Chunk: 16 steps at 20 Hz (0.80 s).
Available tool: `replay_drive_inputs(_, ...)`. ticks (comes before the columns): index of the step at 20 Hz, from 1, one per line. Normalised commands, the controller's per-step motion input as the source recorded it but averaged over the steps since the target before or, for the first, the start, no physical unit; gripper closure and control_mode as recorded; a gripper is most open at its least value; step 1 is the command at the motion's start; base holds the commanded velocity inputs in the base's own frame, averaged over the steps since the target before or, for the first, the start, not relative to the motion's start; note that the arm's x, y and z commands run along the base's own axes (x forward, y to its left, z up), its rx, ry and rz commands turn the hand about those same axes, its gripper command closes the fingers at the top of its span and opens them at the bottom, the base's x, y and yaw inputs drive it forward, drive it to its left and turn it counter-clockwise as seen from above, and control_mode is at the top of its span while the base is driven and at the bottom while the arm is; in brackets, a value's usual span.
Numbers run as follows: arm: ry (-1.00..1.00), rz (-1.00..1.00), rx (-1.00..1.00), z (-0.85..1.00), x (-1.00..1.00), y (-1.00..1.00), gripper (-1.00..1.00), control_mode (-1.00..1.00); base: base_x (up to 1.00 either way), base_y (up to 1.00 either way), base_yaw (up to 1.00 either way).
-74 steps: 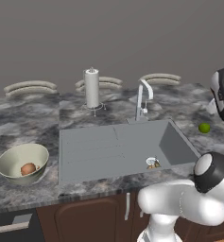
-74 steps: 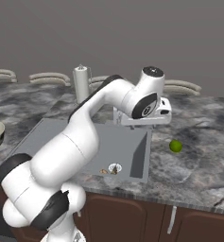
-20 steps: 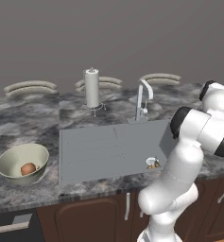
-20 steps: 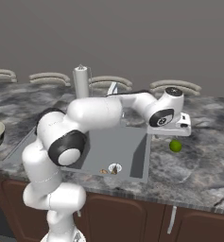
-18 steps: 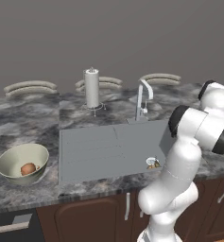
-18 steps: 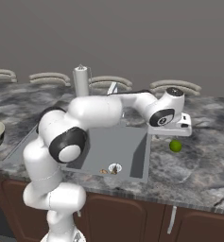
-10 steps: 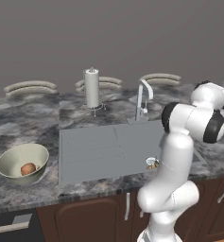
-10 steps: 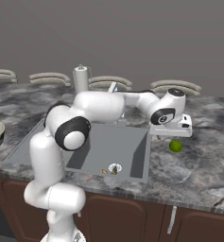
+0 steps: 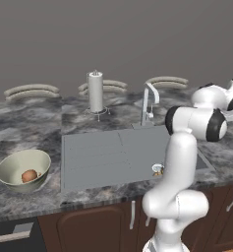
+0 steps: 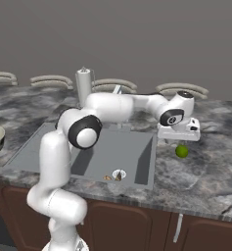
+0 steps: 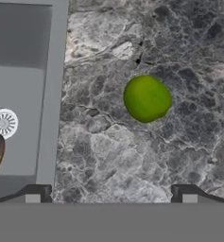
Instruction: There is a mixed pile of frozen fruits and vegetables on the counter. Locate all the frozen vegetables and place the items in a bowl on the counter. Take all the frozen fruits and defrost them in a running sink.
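Your gripper spread wide above the lime-green ball, counter right of the sink, nothing held

Lime-green ball on dark grey marbled counter

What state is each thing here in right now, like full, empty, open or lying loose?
Gripper: open, holding nothing, above the green ball.
Green ball: lying loose on the counter.
Bowl: holds one reddish-brown lump.
Sink: orange-brown lump beside the drain.
Tap: no water visible.
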Motion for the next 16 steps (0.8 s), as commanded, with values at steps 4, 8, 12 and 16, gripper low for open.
replay_drive_inputs(4, 0.05, 0.00, 0.00, -0.23, 0.26, -0.08, -1.00, -1.00, 0.00, 0.00, 0.00)
replay_drive_inputs(8, 0.05, 0.00, 0.00, -0.25, 0.23, -0.09, -1.00, -1.00, 0.00, 0.00, 0.00)
replay_drive_inputs(12, 0.04, 0.00, 0.00, -0.22, 0.19, -0.11, -1.00, -1.00, 0.00, 0.00, 0.00)
replay_drive_inputs(16, 0.04, 0.00, 0.01, -0.21, 0.17, -0.15, -1.00, -1.00, 0.00, 0.00, 0.00)
